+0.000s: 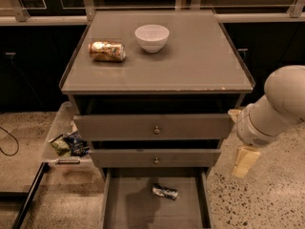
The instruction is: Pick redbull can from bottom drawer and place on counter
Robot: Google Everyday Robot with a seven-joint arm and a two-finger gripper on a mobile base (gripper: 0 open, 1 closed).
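Observation:
The redbull can, a slim silver can with dark markings, lies on its side on the floor of the open bottom drawer. The counter is the grey-brown top of the cabinet. My gripper hangs pale below the white arm at the right of the cabinet, level with the second drawer, well right of and above the can. It holds nothing that I can see.
A fat gold-orange can lies on its side on the counter's left, with a white bowl behind it. Two brass-knobbed drawers sit slightly open above. A clear bin with wrappers stands left on the speckled floor.

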